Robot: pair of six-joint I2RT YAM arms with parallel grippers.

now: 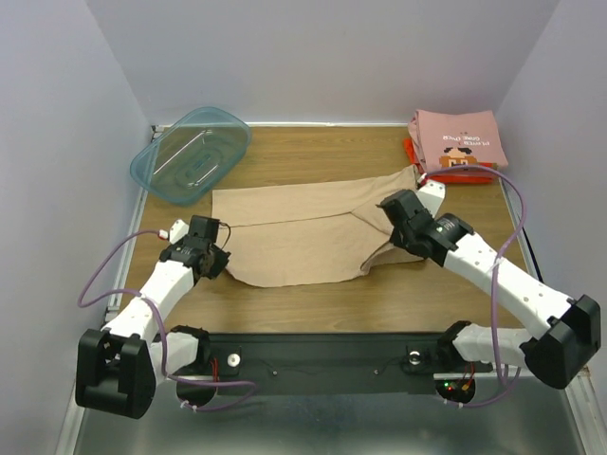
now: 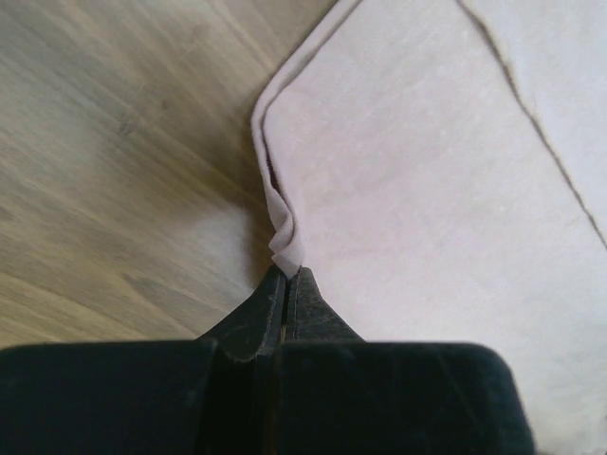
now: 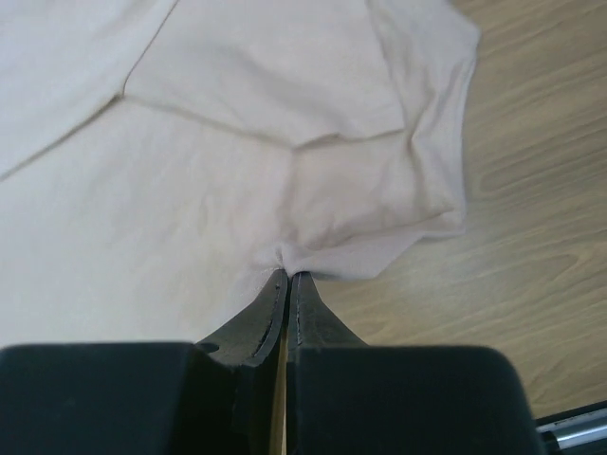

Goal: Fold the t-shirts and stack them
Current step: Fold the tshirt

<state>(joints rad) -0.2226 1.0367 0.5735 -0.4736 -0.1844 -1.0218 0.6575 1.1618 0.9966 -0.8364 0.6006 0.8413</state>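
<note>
The tan t-shirt [image 1: 294, 232] lies spread across the middle of the table, partly folded lengthwise. My left gripper [image 1: 220, 256] is shut on its left hem edge [image 2: 285, 242]. My right gripper [image 1: 391, 220] is shut on a pinch of the tan cloth [image 3: 285, 261] by the sleeve at the right. The dusty pink t-shirt [image 1: 458, 142] with a pixel print lies folded at the back right, on top of the red-orange t-shirt [image 1: 414, 156], of which only an edge shows.
A translucent teal plastic tub [image 1: 192, 154] sits at the back left corner. White walls close in the table on three sides. Bare wood [image 1: 313, 303] shows in front of the tan shirt.
</note>
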